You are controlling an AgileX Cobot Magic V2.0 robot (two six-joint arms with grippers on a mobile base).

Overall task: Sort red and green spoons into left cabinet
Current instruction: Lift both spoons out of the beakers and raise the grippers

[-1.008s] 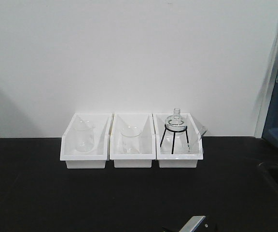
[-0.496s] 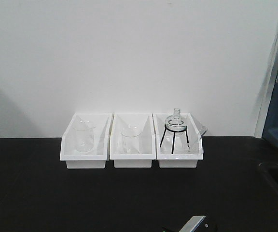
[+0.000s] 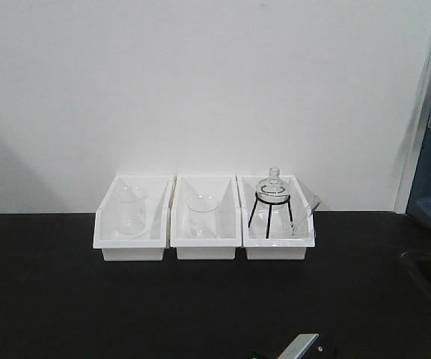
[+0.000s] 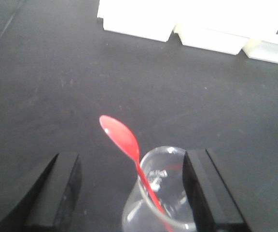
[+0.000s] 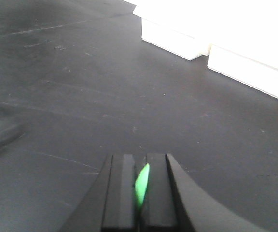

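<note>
Over the last second the front view shows no change. The black counter (image 3: 51, 299), the three white bins (image 3: 205, 250) at its far side, the glassware (image 3: 274, 191) inside them and the bit of arm (image 3: 299, 348) at the near edge all sit as they did. Any progress therefore shows only at the wrists.

The left gripper (image 4: 132, 191) has its jaws wide apart on either side of a clear glass vessel (image 4: 170, 188), not closed on it. The red spoon (image 4: 122, 137) stands in that vessel, its bowl leaning out to the far left.

The right gripper (image 5: 139, 164) has its jaws clamped on the green spoon (image 5: 141, 186) — only a sliver shows between them, above the counter.

The left cabinet is in no view, so I judge neither spoon is sorted yet — and the red one is still to be picked up.
</note>
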